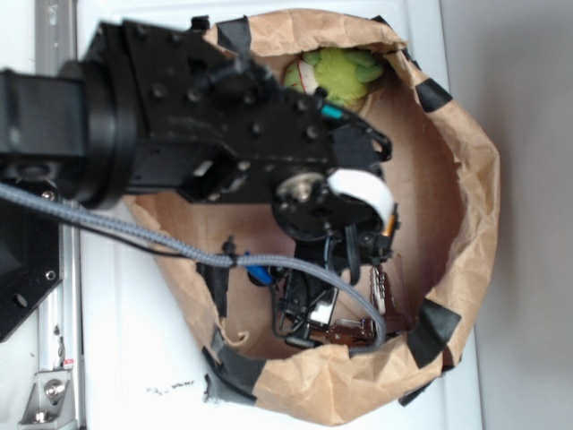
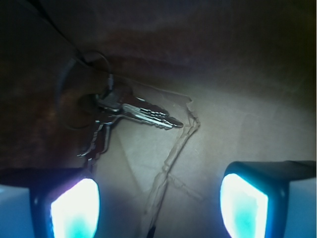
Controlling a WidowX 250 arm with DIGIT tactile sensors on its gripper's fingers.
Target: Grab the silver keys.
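My end effector (image 2: 158, 198) hung released, its two glowing pads (image 2: 74, 208) apart at the bottom of the wrist view with nothing between them; the silver keys (image 2: 131, 114) lay on the brown paper floor just beyond the left pad, up and to the left of the gap, not touching either pad; two toothed blades pointed right toward a crease in the paper, the other blades splayed down toward the left pad, and the ring sat in shadow at the far left. In the exterior view my arm (image 1: 206, 116) reached over a rolled-down paper bag (image 1: 474, 179) standing on the white counter (image 1: 134, 340), its rim patched with black tape (image 1: 434, 327); the silver keys (image 1: 354, 330) showed as a shiny brown glint on the bag's floor near its lower rim, partly hidden by my wrist and a grey braided cable (image 1: 134, 235); a green plush toy (image 1: 340, 72) lay inside the bag at its upper edge, well apart from the keys; a small blue object (image 1: 260, 273) sat beside the cable, too hidden to identify.
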